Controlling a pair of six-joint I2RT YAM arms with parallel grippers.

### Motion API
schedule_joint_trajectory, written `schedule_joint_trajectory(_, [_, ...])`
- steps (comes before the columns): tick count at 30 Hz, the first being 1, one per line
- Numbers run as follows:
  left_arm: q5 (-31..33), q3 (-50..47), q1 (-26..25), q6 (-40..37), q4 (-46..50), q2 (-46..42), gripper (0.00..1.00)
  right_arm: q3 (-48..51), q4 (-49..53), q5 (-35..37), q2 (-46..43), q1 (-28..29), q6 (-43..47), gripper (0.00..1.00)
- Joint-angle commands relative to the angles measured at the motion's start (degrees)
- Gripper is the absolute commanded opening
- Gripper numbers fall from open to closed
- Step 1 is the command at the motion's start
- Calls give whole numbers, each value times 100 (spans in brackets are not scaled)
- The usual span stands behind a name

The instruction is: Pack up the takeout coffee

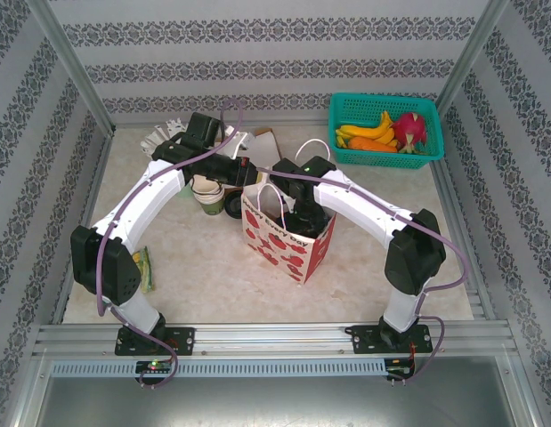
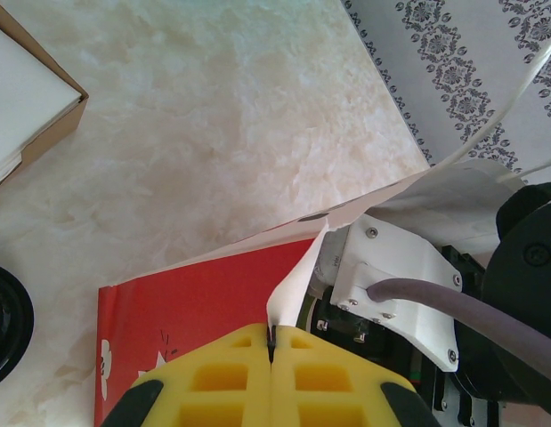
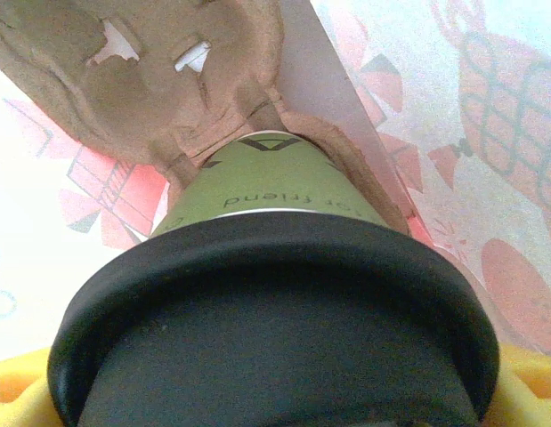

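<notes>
The takeout coffee, a green paper cup with a black lid, stands with its base in a brown cardboard cup carrier inside the red-and-white paper bag. My right gripper reaches down into the bag, and its yellow fingers sit on either side of the lid, shut on the cup. My left gripper is shut on the white top edge of the bag, beside the bag's red side. From above, the left gripper is at the bag's far-left rim.
A teal basket of fruit stands at the back right. Stacked lidless green cups are just left of the bag, with an open cardboard box behind them. A green packet lies by the left arm's base.
</notes>
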State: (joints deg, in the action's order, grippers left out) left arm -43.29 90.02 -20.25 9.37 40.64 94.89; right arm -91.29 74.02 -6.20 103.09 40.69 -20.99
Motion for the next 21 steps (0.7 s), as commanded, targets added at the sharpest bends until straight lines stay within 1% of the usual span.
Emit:
schedule_joint_trajectory(1, [89,76,-37,-100,84,-72,0,269,-229,141,160,-58,26,61])
schedule_joint_trajectory(21, [78,72,-36,-93,80,-76,0,401,-309,136,157,-70,-1,60])
